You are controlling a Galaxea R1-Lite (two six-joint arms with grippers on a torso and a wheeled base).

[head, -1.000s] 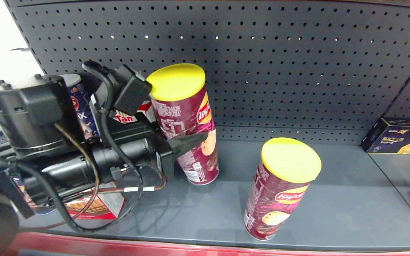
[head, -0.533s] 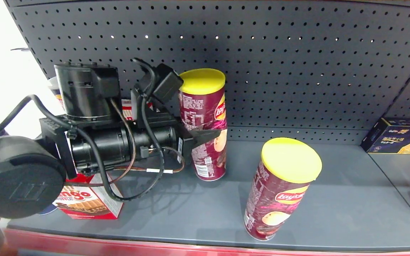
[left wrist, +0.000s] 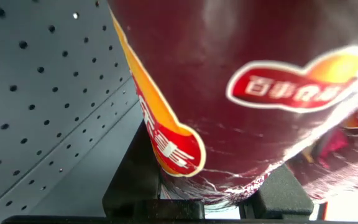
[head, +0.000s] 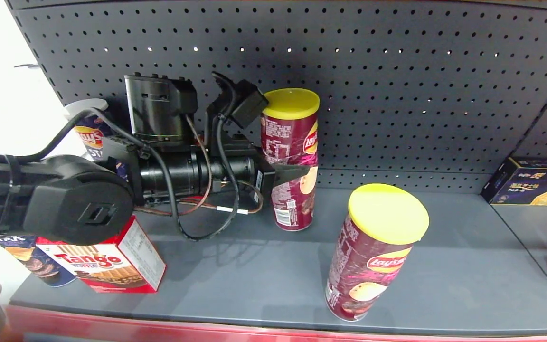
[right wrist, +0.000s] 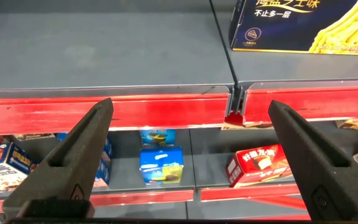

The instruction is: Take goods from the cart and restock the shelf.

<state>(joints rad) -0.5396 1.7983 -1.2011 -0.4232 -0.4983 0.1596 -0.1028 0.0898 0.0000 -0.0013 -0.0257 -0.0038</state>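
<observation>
Chips can was clamped in the left pincer by the back edge of the shelf, probably needed settling flat before release.

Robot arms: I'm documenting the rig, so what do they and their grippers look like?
The left arm is black: cylindrical segments, a round joint cap, looped black cables, a thin brown wire. The left gripper and right gripper have wedge-shaped black fingers.

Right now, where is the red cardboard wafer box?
In the head view, the red cardboard wafer box sits at the grey shelf's front left corner, beside a dark blue can.
</observation>
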